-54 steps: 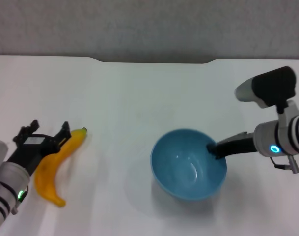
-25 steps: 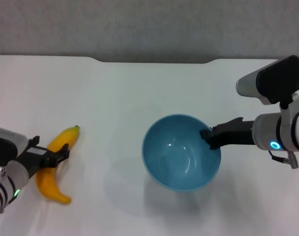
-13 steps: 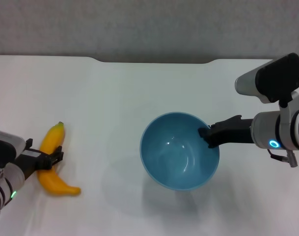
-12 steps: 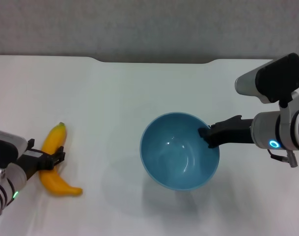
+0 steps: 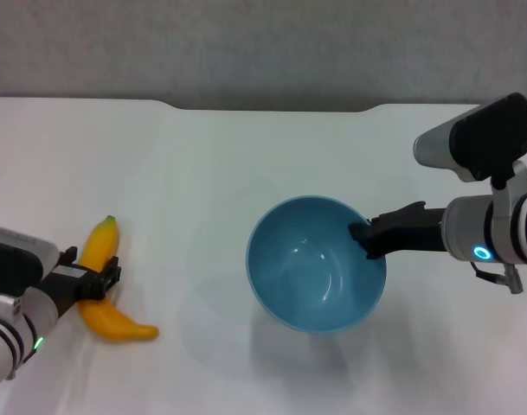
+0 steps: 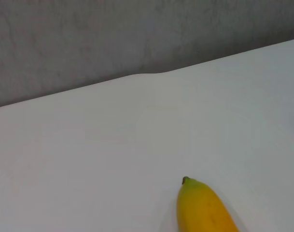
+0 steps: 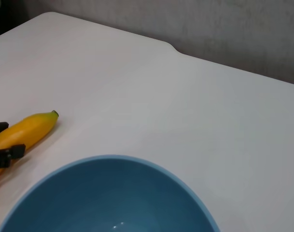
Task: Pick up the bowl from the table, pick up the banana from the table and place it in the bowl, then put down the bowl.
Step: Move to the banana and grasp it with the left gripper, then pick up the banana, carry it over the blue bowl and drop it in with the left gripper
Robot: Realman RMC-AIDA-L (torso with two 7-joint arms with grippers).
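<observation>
Yellow and glossy, the banana (image 5: 101, 285) lay at the left of the white counter (image 5: 211, 164), its greenish stem tip pointing away from the robot and its other end curving toward the bowl side. The left end effector (image 5: 88, 282) sat across the fruit's middle, its dark fingers (image 5: 110, 275) open on both sides of the banana, not yet pinching it. In the left wrist view only the banana's stem end (image 6: 203, 205) showed against the bare counter (image 6: 113, 145), with the notch in the counter's far edge beyond it. From the right wrist view the same fruit (image 7: 26, 130) appeared far off with the left end effector (image 7: 2, 142) open around it.

Near the middle, well apart from the banana, was the light-blue bowl (image 5: 316, 264), upright and open side up, a soft shadow cast on the counter below and left of it. The right end effector (image 5: 367, 240) was closed on the bowl's right rim, one dark finger (image 5: 363, 232) visible at the lip, and the arm reached in from the right. The right wrist view looked down over the bowl's rim (image 7: 113, 159) and into its blue inside.
</observation>
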